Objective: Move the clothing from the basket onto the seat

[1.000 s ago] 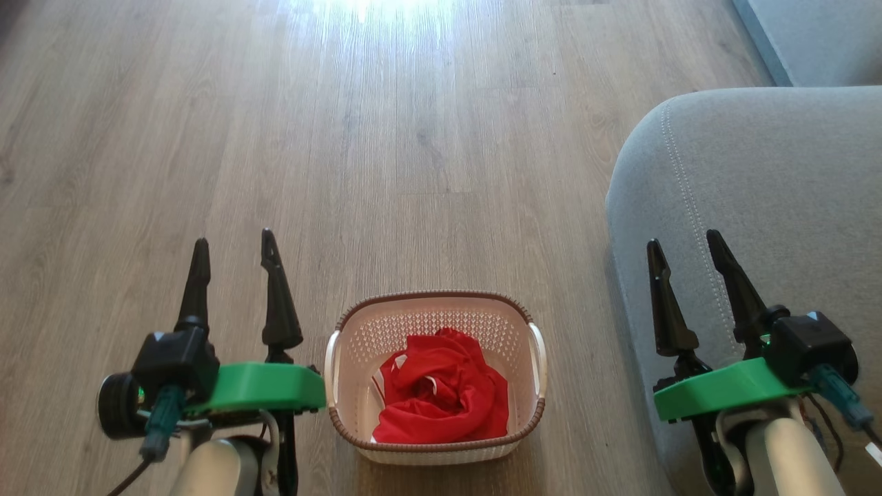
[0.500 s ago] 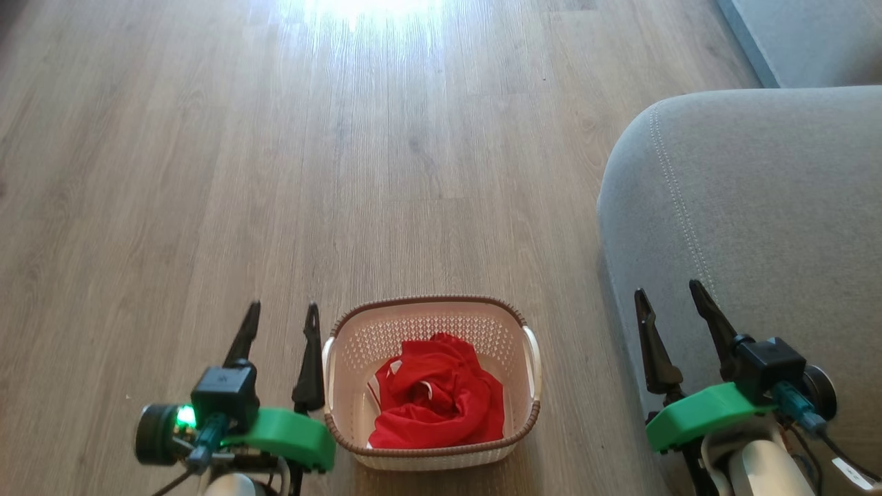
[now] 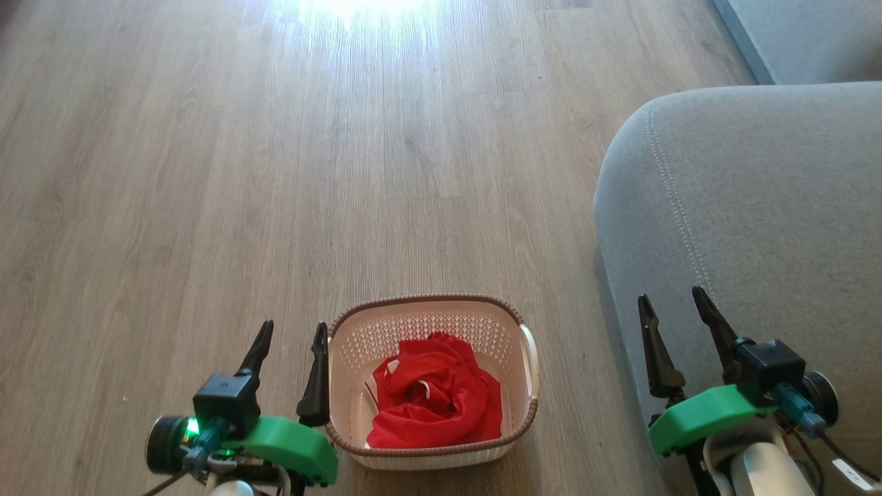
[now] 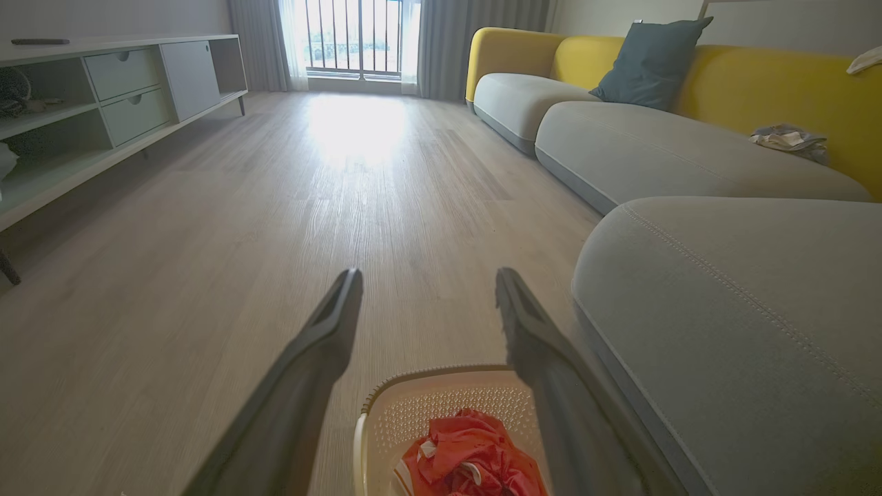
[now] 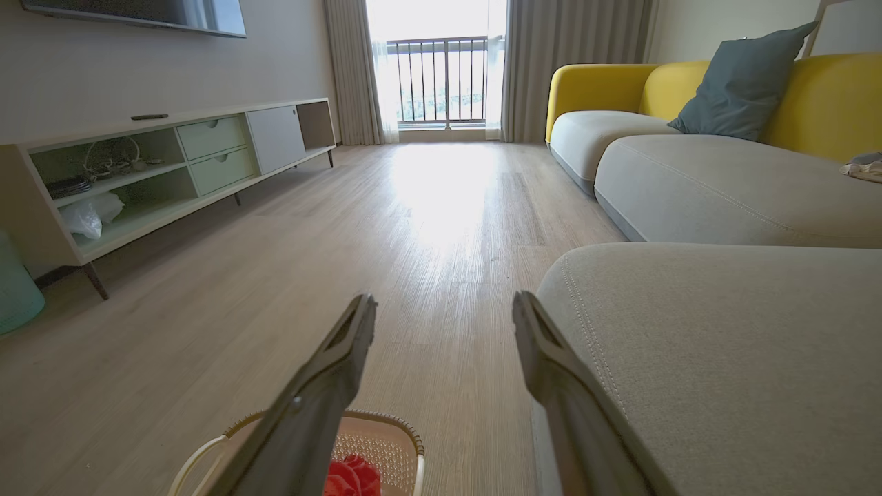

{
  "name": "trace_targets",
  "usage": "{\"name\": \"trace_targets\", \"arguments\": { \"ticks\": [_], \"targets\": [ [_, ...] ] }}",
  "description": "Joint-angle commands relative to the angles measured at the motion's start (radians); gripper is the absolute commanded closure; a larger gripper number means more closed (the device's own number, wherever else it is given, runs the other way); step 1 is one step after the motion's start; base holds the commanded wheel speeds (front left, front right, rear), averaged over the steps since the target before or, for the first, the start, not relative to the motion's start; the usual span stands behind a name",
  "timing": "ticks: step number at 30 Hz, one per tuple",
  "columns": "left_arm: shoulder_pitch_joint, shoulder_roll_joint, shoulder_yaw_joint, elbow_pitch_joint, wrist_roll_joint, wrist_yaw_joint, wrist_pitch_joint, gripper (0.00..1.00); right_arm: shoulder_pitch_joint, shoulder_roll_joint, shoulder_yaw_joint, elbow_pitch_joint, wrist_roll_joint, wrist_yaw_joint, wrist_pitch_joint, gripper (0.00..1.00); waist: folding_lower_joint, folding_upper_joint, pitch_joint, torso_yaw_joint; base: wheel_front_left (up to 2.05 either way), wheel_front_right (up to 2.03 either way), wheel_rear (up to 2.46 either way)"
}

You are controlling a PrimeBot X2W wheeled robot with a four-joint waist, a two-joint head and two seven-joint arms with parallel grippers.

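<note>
1. My left gripper (image 3: 293, 329) hangs just beside the small cream perforated plastic basket (image 3: 427, 302), fingers spread and empty. My right gripper (image 3: 670, 296), also spread and empty, hangs over the large grey upholstered seat (image 3: 758, 207).
2. The crumpled bright-red fabric clothing (image 3: 435, 396) lies inside the basket. I cannot tell whether the heap is one garment or two.
3. The seat, right of the basket, bears no clothing where visible.
4. Status: nothing transferred. Grasp, lift and placement are all left.
</note>
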Motion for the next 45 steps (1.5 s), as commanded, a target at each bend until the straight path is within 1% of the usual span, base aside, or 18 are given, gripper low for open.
{"name": "trace_targets", "arguments": {
  "ticks": [1,4,8,11,12,13,15,21,26,29,33,36,42,45],
  "targets": [
    [-0.035,-0.003,0.034,-0.033,-0.002,-0.006,-0.014,0.00,-0.046,-0.011,0.023,-0.030,-0.003,0.007,-0.013,0.00,0.0000,0.0000,0.001,-0.001,0.00,0.00,0.00],
    [-0.036,-0.003,0.033,-0.034,-0.006,-0.004,-0.014,0.00,-0.048,-0.011,0.023,-0.033,0.000,0.007,-0.013,0.00,0.0000,0.0000,0.006,-0.004,0.00,0.00,0.00],
    [-0.036,-0.003,0.033,-0.013,-0.040,-0.014,-0.014,0.00,-0.047,-0.011,0.024,-0.035,0.000,0.007,-0.013,0.00,0.0000,0.0000,0.030,-0.018,0.00,0.00,0.00],
    [-0.045,-0.003,0.026,0.021,-0.095,-0.046,-0.014,0.00,-0.046,-0.011,0.020,-0.039,-0.009,0.007,-0.013,0.00,0.0000,0.0000,0.063,-0.035,0.00,0.00,0.00],
    [-0.066,-0.003,0.033,0.034,-0.093,-0.058,-0.014,0.00,-0.050,-0.011,0.017,-0.056,-0.014,0.007,-0.013,0.00,0.0000,0.0000,0.107,-0.050,0.00,0.00,0.00],
    [-0.066,-0.003,0.033,0.034,-0.093,-0.058,-0.014,0.00,-0.050,-0.011,0.017,-0.056,-0.014,0.007,-0.013,0.00,0.0000,0.0000,0.107,-0.050,0.00,0.00,0.00],
    [-0.095,-0.003,0.039,0.048,-0.087,-0.070,-0.014,0.00,-0.058,-0.011,0.018,-0.074,-0.016,0.007,-0.013,0.00,0.0000,0.0000,0.165,-0.065,0.00,0.00,0.00],
    [-0.231,-0.003,0.057,0.127,-0.015,-0.115,-0.014,0.00,-0.110,-0.011,0.006,-0.140,-0.021,0.007,-0.013,0.00,0.0000,0.0000,0.395,-0.104,0.00,0.00,0.00],
    [-0.373,-0.002,0.079,0.250,0.049,-0.163,-0.014,0.00,-0.154,-0.011,0.012,-0.195,-0.007,0.007,-0.013,0.00,0.0000,0.0000,0.575,-0.137,0.00,0.00,0.00],
    [-0.458,0.012,0.068,0.333,0.094,-0.186,-0.014,0.00,-0.175,-0.011,0.025,-0.217,0.005,0.007,-0.013,0.00,0.0000,0.0000,0.661,-0.159,0.00,0.00,0.00],
    [-0.572,0.043,0.024,0.446,0.160,-0.203,-0.014,0.00,-0.197,-0.011,0.038,-0.238,0.016,0.007,-0.013,0.00,0.0000,0.0000,0.746,-0.185,0.00,0.00,0.00],
    [-0.648,0.070,-0.010,0.512,0.205,-0.208,-0.014,0.00,-0.209,-0.011,0.045,-0.255,0.021,0.007,-0.013,0.00,0.0000,0.0000,0.796,-0.203,0.00,0.00,0.00],
    [-0.777,0.118,-0.079,0.672,0.271,-0.213,-0.014,0.00,-0.219,-0.011,0.053,-0.278,0.042,0.007,-0.013,0.00,0.0000,0.0000,0.878,-0.233,0.00,0.00,0.00],
    [-0.847,0.128,-0.116,0.749,0.291,-0.218,-0.014,0.00,-0.231,-0.011,0.066,-0.289,0.051,0.007,-0.013,0.00,0.0000,0.0000,0.917,-0.253,0.00,0.00,0.00]
  ]
}}
